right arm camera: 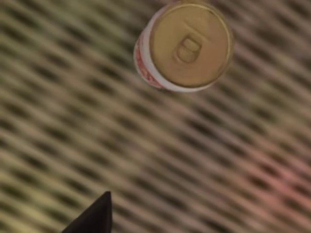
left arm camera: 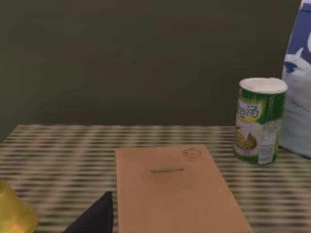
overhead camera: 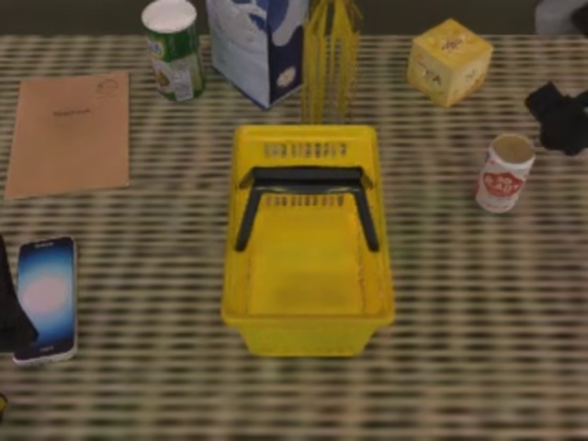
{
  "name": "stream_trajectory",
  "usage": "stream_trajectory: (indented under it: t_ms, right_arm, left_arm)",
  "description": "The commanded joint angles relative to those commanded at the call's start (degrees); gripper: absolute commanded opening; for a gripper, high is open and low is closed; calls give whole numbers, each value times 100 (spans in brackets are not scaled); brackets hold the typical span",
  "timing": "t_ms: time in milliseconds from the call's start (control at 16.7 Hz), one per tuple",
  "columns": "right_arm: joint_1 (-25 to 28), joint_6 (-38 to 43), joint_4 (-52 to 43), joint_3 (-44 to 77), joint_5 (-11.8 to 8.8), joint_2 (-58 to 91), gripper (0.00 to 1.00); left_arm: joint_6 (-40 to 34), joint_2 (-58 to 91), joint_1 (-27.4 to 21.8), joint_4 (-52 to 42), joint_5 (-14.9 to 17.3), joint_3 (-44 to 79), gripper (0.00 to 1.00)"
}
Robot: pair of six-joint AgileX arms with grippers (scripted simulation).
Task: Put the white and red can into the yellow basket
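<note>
The white and red can (overhead camera: 503,175) stands upright on the table to the right of the yellow basket (overhead camera: 248,276). In the right wrist view, the white and red can (right arm camera: 184,46) shows its tan top from above. My right gripper (overhead camera: 557,118) hovers just beyond and to the right of the can, apart from it, open and holding nothing. One dark fingertip (right arm camera: 97,218) shows in that wrist view. The basket sits at the table's middle with its black handles (overhead camera: 308,179) folded across the top. My left gripper (overhead camera: 11,317) is parked at the left edge, open and empty.
A green-and-white can (overhead camera: 173,50), a blue-and-white carton (overhead camera: 257,41) and a small yellow cube box (overhead camera: 448,62) stand along the back. A tan booklet (overhead camera: 72,133) lies at the back left, and a phone (overhead camera: 46,299) at the front left.
</note>
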Motion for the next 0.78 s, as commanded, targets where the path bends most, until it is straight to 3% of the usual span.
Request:
stream_trajectory:
  t_ms: [420, 780]
  right_arm:
    - [250, -645, -1528, 2792, 6, 2887, 100]
    - [291, -742, -1739, 3199, 6, 3289, 100]
  left_arm:
    - [0, 0, 0, 0, 0, 0, 100]
    - [0, 0, 0, 0, 0, 0, 100]
